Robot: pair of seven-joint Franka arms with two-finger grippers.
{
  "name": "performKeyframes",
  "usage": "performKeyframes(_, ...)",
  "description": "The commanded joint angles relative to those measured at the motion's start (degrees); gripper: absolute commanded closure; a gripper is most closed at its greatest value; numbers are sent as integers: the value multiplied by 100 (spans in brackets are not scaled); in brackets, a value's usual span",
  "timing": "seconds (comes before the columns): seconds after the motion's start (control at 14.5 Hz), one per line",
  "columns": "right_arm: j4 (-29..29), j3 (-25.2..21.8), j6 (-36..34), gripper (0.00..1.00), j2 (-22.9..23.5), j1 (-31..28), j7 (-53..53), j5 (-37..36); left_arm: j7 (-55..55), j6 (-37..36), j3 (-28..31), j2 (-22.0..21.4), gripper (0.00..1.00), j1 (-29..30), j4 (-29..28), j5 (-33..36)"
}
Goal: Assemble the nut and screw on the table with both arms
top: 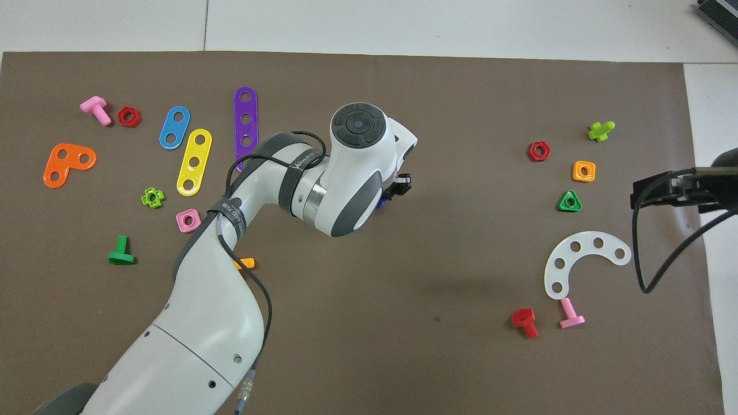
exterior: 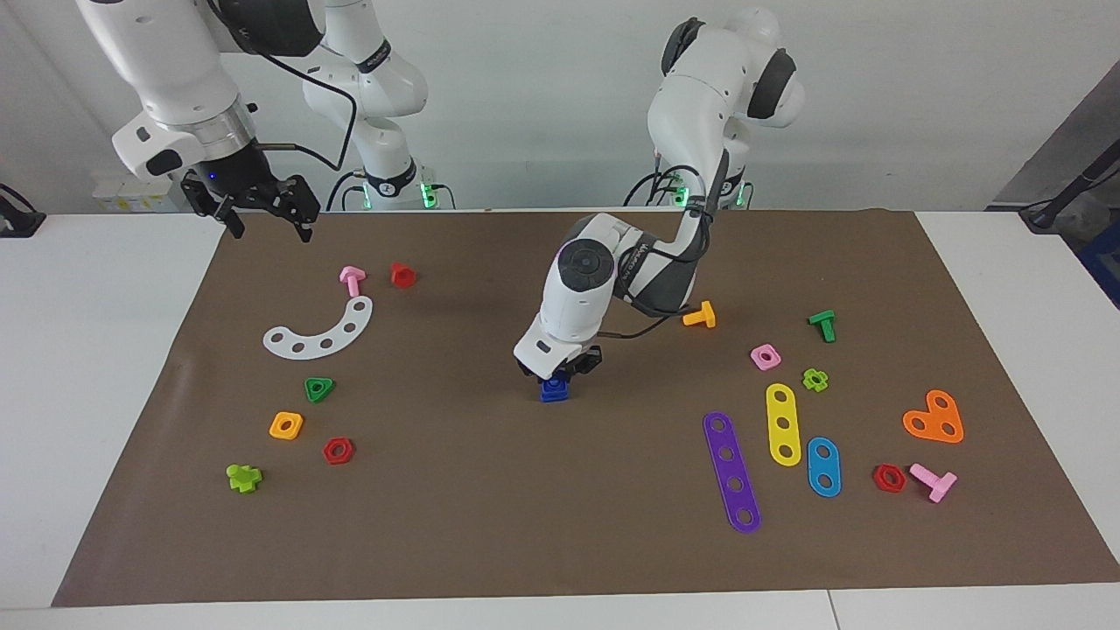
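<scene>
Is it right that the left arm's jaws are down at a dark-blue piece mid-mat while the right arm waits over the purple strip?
Not quite. The right gripper waits over the mat's edge at its own end, nowhere near the purple strip. The facing view shows it. The left gripper is indeed at the dark-blue piece.

The left pincer (exterior: 560, 374) sits low at mid-mat on the table (exterior: 105, 367), right on a dark-blue piece (exterior: 553, 389), nut or screw unclear. The right pincer (exterior: 262, 210) hangs open over the mat's edge near the robots, beyond a pink bolt (exterior: 352, 279) and white arc (exterior: 320, 332).
</scene>
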Motion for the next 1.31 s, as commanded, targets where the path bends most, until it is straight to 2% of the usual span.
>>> performKeyframes(0.0,-100,46,139,0,-45,-92,-211,2,-87,295,107,-290,100,-83,-493,158)
performKeyframes(0.14,-108,46,166,0,-45,-92,-211,2,-95,304,107,-307,100,-83,-493,158)
performKeyframes(0.21,-108,46,166,0,-45,-92,-211,2,-95,313,107,-299,92,-83,-484,158)
performKeyframes(0.28,-108,46,166,0,-45,-92,-211,2,-87,356,107,-298,67,-83,-467,167)
performKeyframes(0.35,-108,46,166,0,-45,-92,-211,2,-95,426,116,-298,30,-92,-466,176)
performKeyframes(0.41,-108,46,166,0,-54,-92,-211,2,-95,453,116,-298,0,-118,-440,176)
performKeyframes(0.62,-108,46,175,0,-54,-92,-176,11,-122,305,125,-263,0,-101,-143,132)
performKeyframes(0.9,-38,37,105,0,-36,-92,-123,55,-131,-318,160,-333,0,416,384,79)
performKeyframes(0.97,-38,37,104,0,-36,-100,-140,37,-131,-442,160,-429,0,540,447,88)
performKeyframes(1.24,-3,37,139,0,-19,-101,-140,55,-60,-828,125,-1290,0,1585,334,97)
